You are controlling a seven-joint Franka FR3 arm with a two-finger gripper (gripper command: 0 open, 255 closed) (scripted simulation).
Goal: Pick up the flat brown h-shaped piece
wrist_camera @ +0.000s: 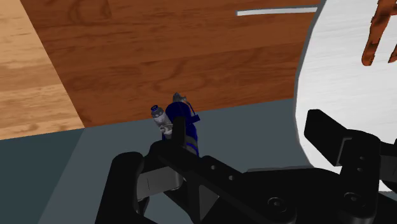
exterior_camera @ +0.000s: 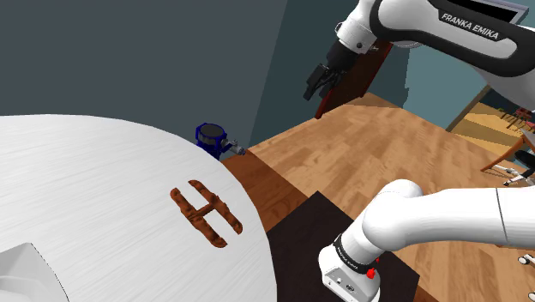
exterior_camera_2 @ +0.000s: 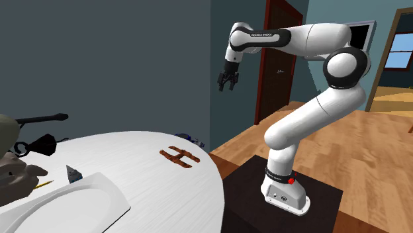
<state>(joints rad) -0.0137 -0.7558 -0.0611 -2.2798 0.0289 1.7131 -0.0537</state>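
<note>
Round white table (exterior_camera: 86, 172) lies closest in the shoulder view, and the brown H-shaped piece (exterior_camera: 206, 213) rests flat on it near the rim. High above and well apart hangs the black gripper (exterior_camera: 314, 89), fingers spread with nothing between them. "FRANKA EMIKA" is printed on the white arm (exterior_camera: 480, 30). A blue bottle (exterior_camera: 211, 135) stands on the wooden floor (exterior_camera: 360, 146) beside the table.

A round white bench (exterior_camera: 103, 172) with a faint streaked grain stands here. The flat brown H-shaped piece (exterior_camera: 206, 213) lies flat on it close to the rim, well apart from anything else. Over by another edge rests a white tray (exterior_camera_2: 73, 202), with a small grey-blue wedge (exterior_camera_2: 73, 175) just beside it.
</note>
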